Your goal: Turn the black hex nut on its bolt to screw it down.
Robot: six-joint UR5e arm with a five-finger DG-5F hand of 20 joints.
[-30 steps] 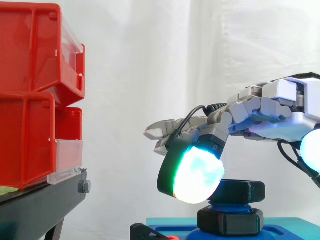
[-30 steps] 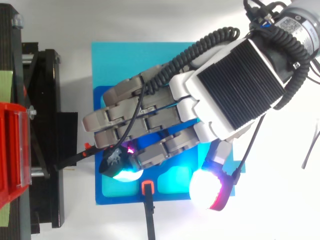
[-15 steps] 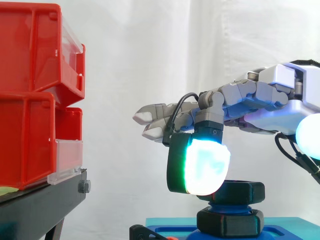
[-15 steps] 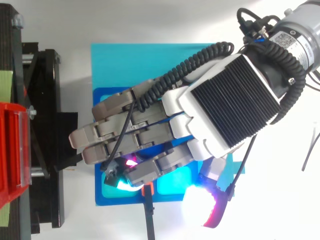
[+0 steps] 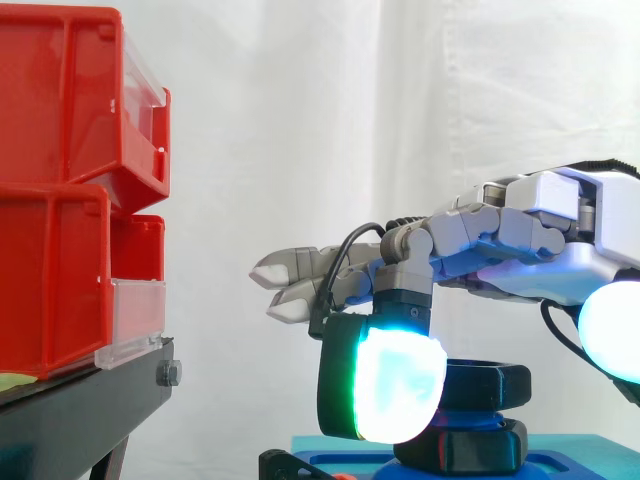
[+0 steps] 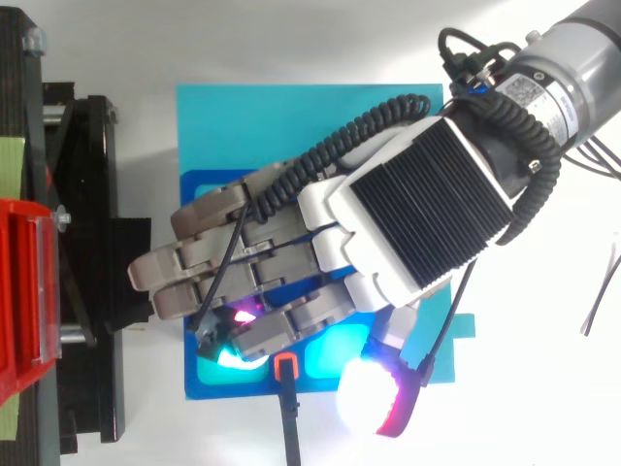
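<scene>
Two black pieces stack on the cyan fixture [image 6: 291, 126] on the table: the black hex nut [image 5: 490, 385] above, and a second black nut [image 5: 480, 447] touching or almost touching it from below. The blue bolt shows between them. The hand [image 5: 540, 240] reaches in level over the nut. Most of its fingers [image 5: 300, 270] are stretched straight out past it, holding nothing. One finger bends down so that its glowing pad [image 5: 395, 385] sits at the nut's near side, seemingly touching it. The thumb pad [image 5: 612, 340] hangs apart from the nut, so nothing is pinched.

With only one pad pushing, the likeliest fault is a slip: the soft pad could ride over a corner of the hex and sweep past without turning it. If the upper nut is already seated on the lower one, further pushing would probably skid or strain the bent finger. A small orange-tipped part [image 6: 284, 367] sits just beside that pad and could be snagged.
</scene>
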